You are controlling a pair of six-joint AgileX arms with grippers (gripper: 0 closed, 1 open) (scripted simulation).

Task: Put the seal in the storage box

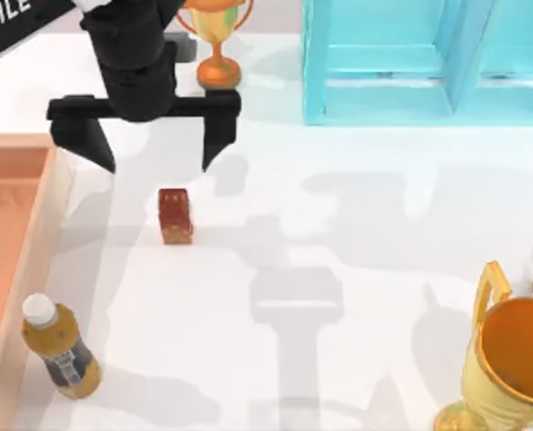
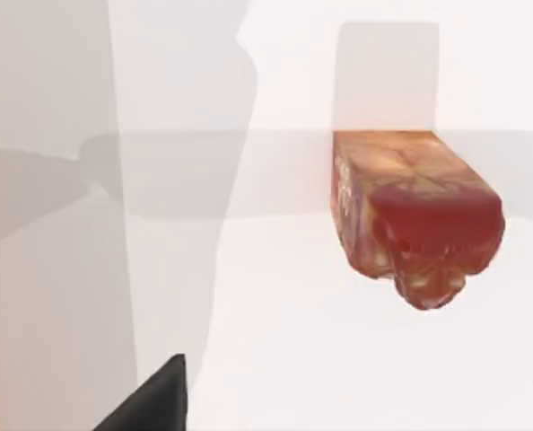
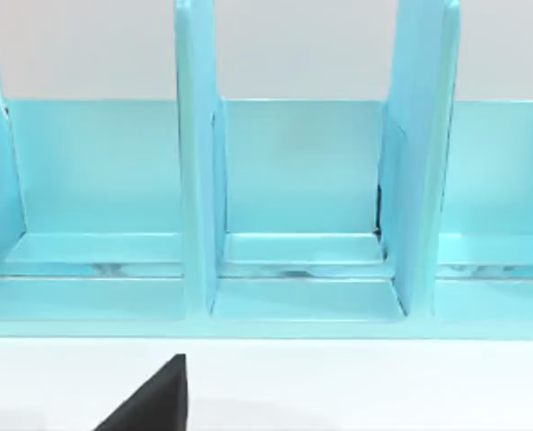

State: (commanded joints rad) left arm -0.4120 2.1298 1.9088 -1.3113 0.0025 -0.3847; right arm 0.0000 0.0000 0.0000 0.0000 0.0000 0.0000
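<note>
While the seal waits untouched: nothing of the task looks done yet, and I judge the step in hand to be the approach to the grasp.

Seal: the small reddish-brown rectangular block with a mottled surface and paler tan base [image 1: 175, 215] lies on the white bench [image 1: 356, 269], left of centre, apart from everything else. The left wrist view shows it alone on the bare surface [image 2: 415, 215].

Left gripper: the black two-finger left gripper [image 1: 159, 153] hangs above the bench, its fingers spread wide and holding nothing.

Key relation: the seal lies just toward the top view's lower edge from the point between the fingertips, slightly nearer the finger on the right. Its long axis runs up and down in the top view, while the fingers spread left to right, so they stand across its narrow width. I judge a short advance and a descent would bracket it.

Storage box: the large shallow rectangular tray with pale wooden walls and orange-brown inside [image 1: 56, 206] sits at the bench's left edge, near the seal.

Nearer arm: the left; the right arm is parked, its wrist view facing the light blue shelf cabinet [image 3: 302, 180].

Obstacle: an amber bottle with a white cap [image 1: 58, 348] stands beside the tray wall.
</note>
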